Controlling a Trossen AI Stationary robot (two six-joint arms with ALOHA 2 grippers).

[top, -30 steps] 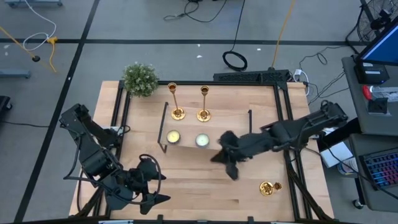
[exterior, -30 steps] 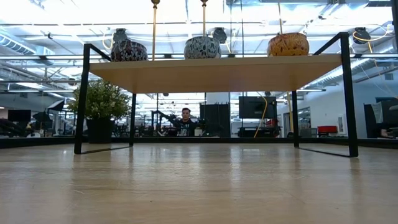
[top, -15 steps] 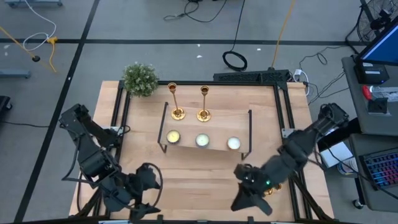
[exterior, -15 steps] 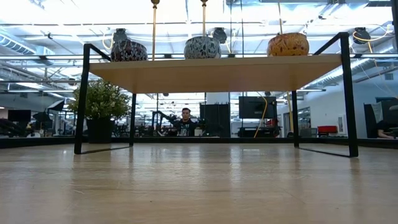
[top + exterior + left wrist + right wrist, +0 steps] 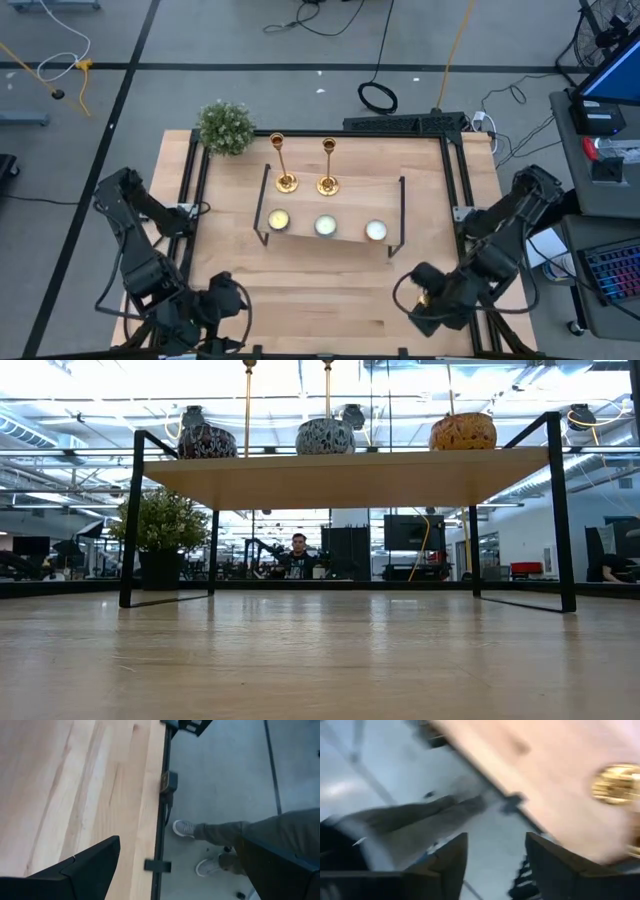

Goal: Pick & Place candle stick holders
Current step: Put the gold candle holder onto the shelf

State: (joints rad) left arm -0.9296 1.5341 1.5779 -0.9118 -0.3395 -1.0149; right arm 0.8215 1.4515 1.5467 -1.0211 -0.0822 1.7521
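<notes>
- The tabletop (image 5: 330, 290) is pale wood planking with a black frame along its edges, standing on a grey floor crossed by dark tape lines and loose cables.
- A small green plant (image 5: 225, 127) sits at the tabletop's 11 o'clock corner.
- A wooden shelf (image 5: 335, 215) on a black wire frame stands mid-table; three tealight candles (image 5: 325, 227) line its front edge in the high view, and the low view shows three patterned vases (image 5: 325, 435) on the shelf top.
- Beyond the table the low view shows a bright open hall with a person (image 5: 298, 555) seated far back; the left wrist view catches a person's legs and grey shoes (image 5: 185, 827) on the floor beside the table edge.
- Two candle stick holders (image 5: 285, 165) stand upright side by side at 12 o'clock, toward the back of the shelf top.
- The third candle stick holder (image 5: 617, 784) is near the 4 o'clock corner; in the high view the right arm mostly covers it.
- The right pincer (image 5: 420, 310) hovers at that corner right by the third holder, fingers parted and empty.
- The left pincer (image 5: 222, 335) waits at the 7 o'clock edge, spread wide, well apart from every holder.
</notes>
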